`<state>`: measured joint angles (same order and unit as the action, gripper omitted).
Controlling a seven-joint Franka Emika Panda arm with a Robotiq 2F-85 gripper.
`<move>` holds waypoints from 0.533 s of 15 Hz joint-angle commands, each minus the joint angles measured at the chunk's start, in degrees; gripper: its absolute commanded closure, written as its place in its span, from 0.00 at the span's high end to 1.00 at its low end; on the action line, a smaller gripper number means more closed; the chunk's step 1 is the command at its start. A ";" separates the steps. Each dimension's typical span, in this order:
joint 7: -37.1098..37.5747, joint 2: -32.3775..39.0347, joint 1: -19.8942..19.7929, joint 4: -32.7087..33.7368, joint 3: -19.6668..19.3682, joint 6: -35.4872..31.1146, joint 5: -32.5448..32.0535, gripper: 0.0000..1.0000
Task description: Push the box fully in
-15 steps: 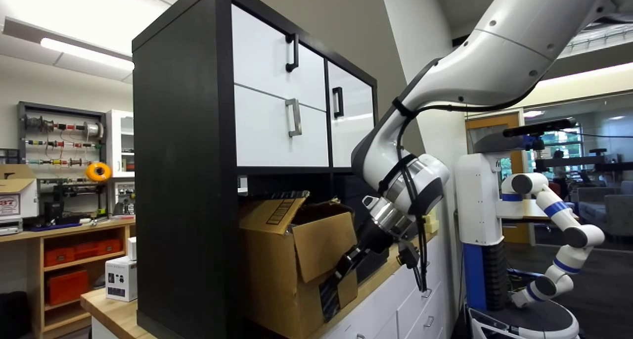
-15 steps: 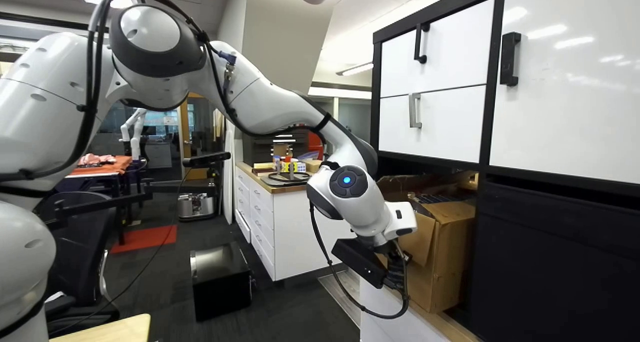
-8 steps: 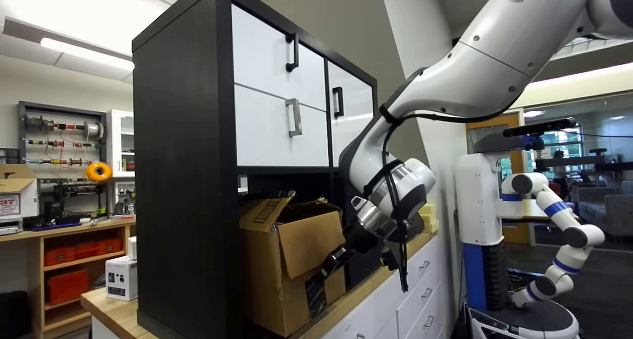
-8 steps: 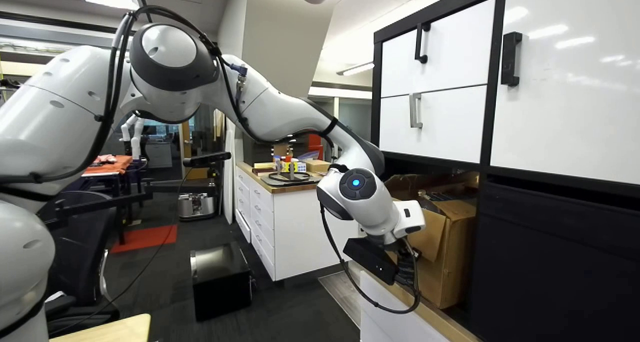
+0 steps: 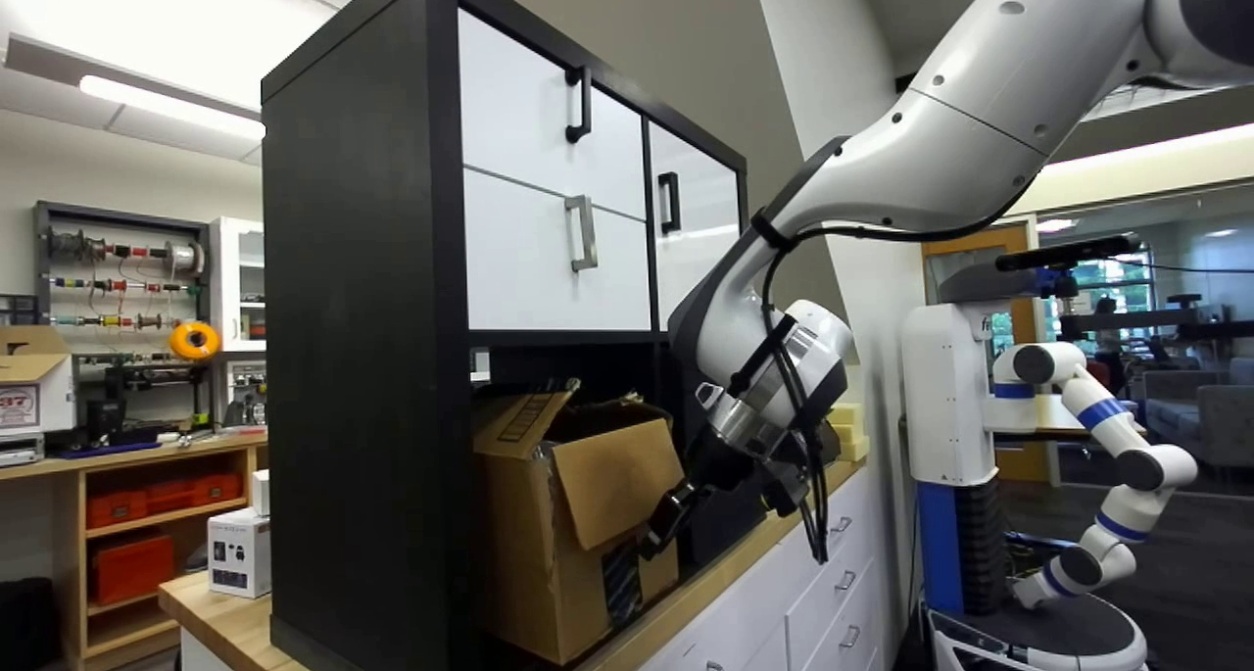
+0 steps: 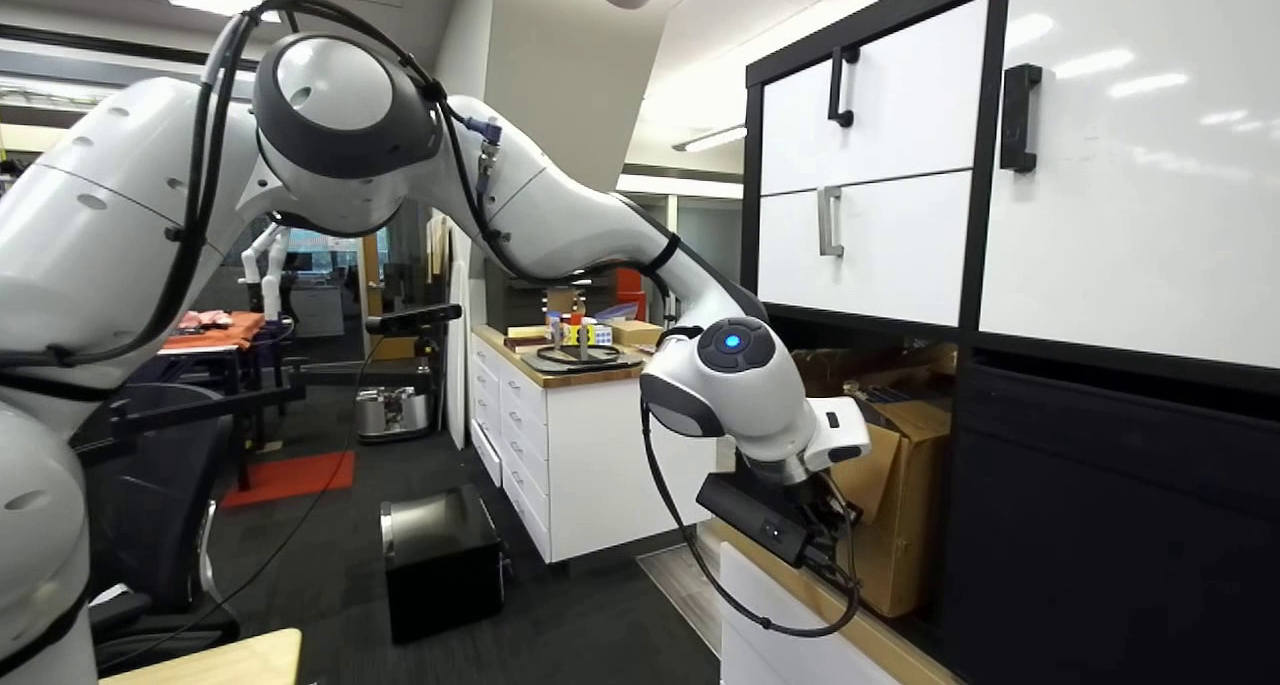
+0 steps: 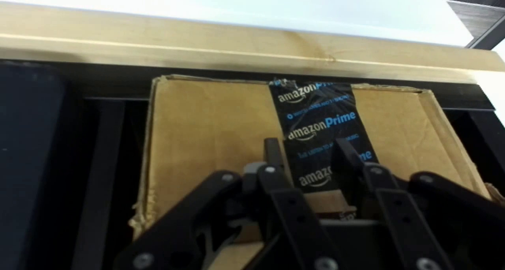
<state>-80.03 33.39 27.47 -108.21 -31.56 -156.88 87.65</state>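
Arm (image 6: 570, 223) arches and slants down toward the cardboard box (image 7: 213, 120), its jaws apart near the black tape (image 7: 319, 116).

Both exterior views share the cabinet (image 5: 392, 289); the wrist view closely faces the box (image 7: 213, 132).

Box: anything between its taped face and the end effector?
Nothing visible: in the wrist view, the open end effector faces the black tape on the box; contact is unclear. The loose flap hangs above the tape.

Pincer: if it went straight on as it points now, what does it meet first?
Likely the box, at or near the black tape; any gap to the pincer is unclear.
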 commanded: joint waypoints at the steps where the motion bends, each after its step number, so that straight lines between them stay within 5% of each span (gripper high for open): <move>1: 11.26 -7.38 3.16 -7.91 -4.69 1.09 -11.20 0.68; 5: 27.53 -11.77 9.02 -14.04 -12.37 1.17 -26.18 0.94; 8: 40.66 -14.43 15.69 -18.07 -20.25 2.86 -38.14 1.00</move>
<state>-49.99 24.44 36.57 -120.35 -44.91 -156.01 58.91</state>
